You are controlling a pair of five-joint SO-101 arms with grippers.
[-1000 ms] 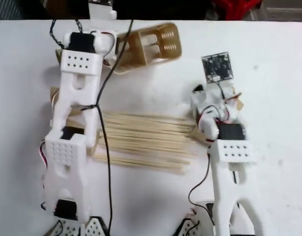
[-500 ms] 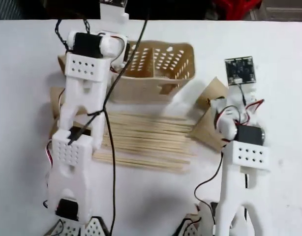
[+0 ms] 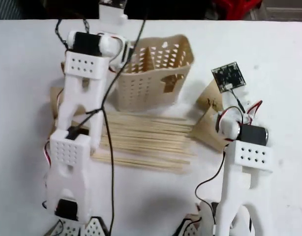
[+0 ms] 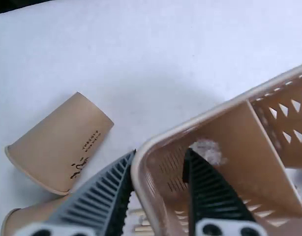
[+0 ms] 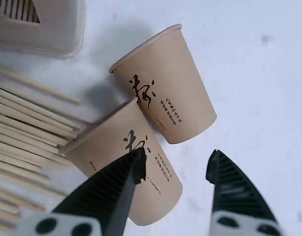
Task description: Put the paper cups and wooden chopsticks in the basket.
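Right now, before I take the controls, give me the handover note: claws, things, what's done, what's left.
Left claw: open, straddling the rim of the basket, one finger inside and one outside.
Right claw: open, holding nothing, above two paper cups that lie on their sides.
Three more cups lie on the table by the left arm.
The wooden chopsticks lie in a pile between the arms, in front of the basket.
Done: the basket stands upright. No cup or chopstick is seen in it.
Left: all the cups and chopsticks go in.
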